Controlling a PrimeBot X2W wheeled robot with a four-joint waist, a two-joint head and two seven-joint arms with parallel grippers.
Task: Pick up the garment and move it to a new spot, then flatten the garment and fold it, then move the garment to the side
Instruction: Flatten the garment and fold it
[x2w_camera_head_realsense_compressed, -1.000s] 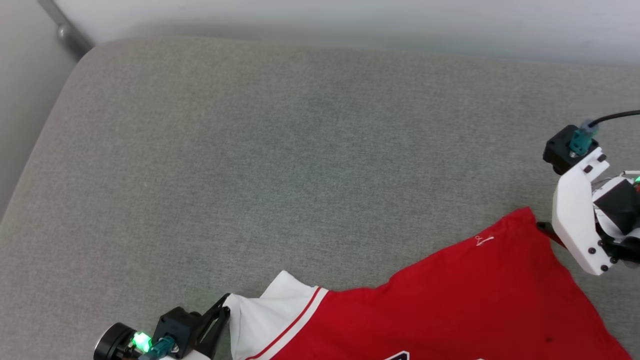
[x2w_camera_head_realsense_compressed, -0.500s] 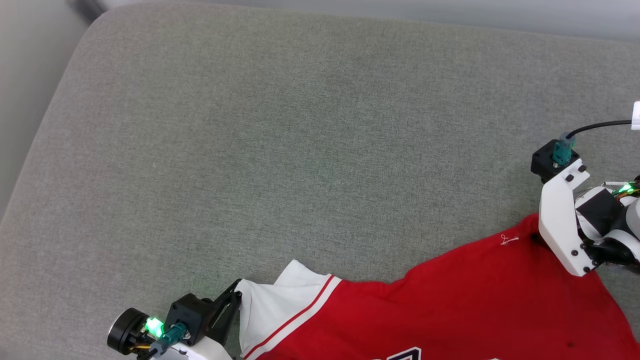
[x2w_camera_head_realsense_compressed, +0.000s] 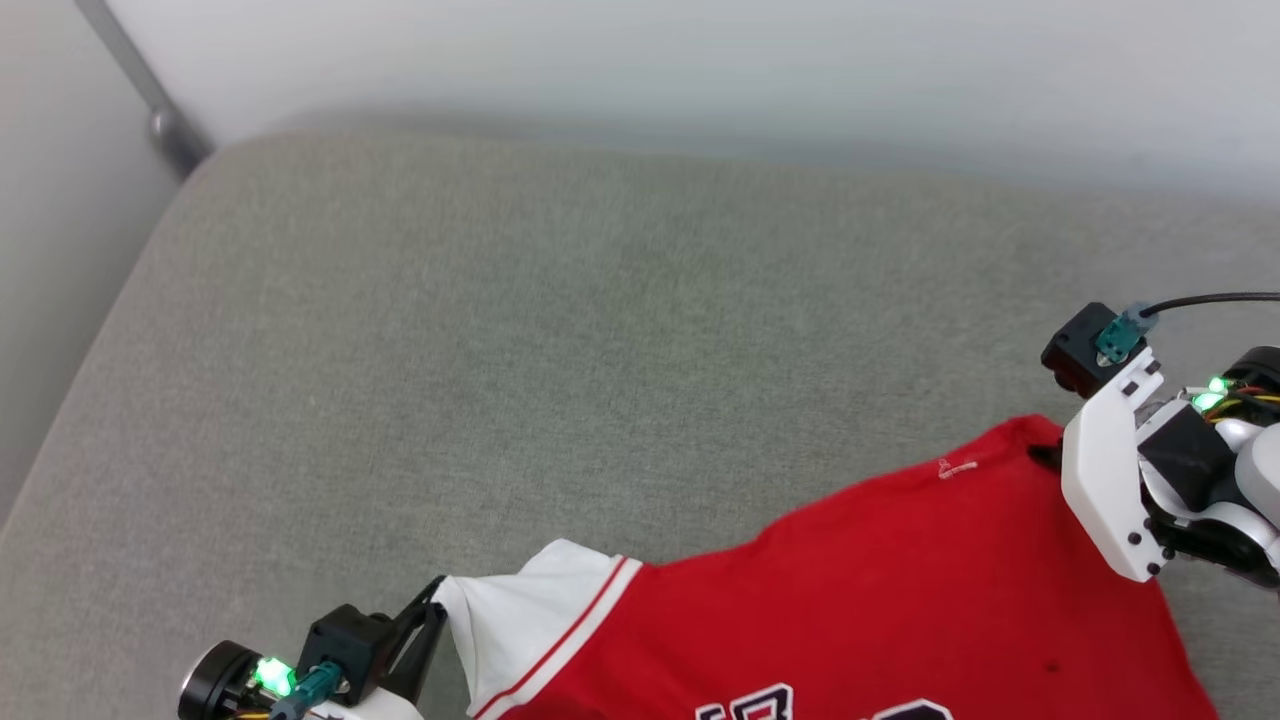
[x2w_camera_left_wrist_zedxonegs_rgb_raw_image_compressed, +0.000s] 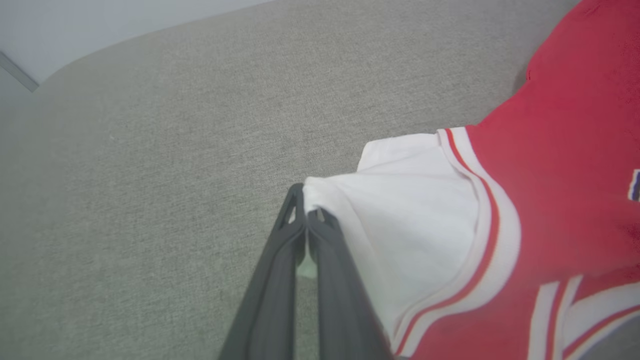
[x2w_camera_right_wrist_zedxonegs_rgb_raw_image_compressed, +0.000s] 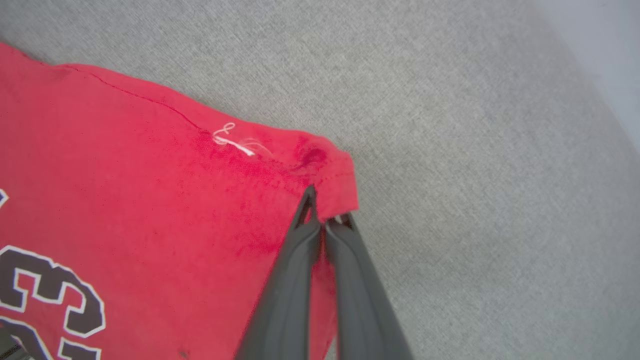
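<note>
Grey woven cushion (x2w_camera_head_realsense_compressed: 560, 330) runs back to a pale wall (x2w_camera_head_realsense_compressed: 700, 60), with a slanting metal bar (x2w_camera_head_realsense_compressed: 150, 110) at its far left corner. Over the cushion's near part spreads the garment (x2w_camera_head_realsense_compressed: 900, 590), red, lettering side up, held between both grippers. The left gripper (x2w_camera_left_wrist_zedxonegs_rgb_raw_image_compressed: 306, 212) is clamped on the tip of the white sleeve (x2w_camera_left_wrist_zedxonegs_rgb_raw_image_compressed: 410, 210), which is edged with red-white trim. The right gripper (x2w_camera_right_wrist_zedxonegs_rgb_raw_image_compressed: 324, 212) pinches a red hem corner near a loose white thread (x2w_camera_right_wrist_zedxonegs_rgb_raw_image_compressed: 232, 141). Black, white-outlined lettering (x2w_camera_right_wrist_zedxonegs_rgb_raw_image_compressed: 50, 295) shows partly.

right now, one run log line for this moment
left gripper: shut on white sleeve | right gripper: shut on red hem corner | garment: on grey cushion, lettering up
</note>
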